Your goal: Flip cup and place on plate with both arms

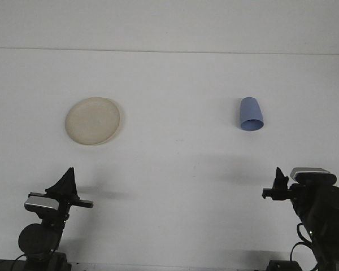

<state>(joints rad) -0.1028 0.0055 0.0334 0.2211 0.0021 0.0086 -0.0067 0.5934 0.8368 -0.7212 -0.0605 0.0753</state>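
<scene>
Blue cup [251, 114] on its side — far beyond right gripper [280, 179], untouched

The setting is a robot test bench in a lab. A plain white table [175, 186] fills the view and meets a bare white wall [169, 22] at the rear, and two black robot arms are mounted at the table's near edge.
</scene>
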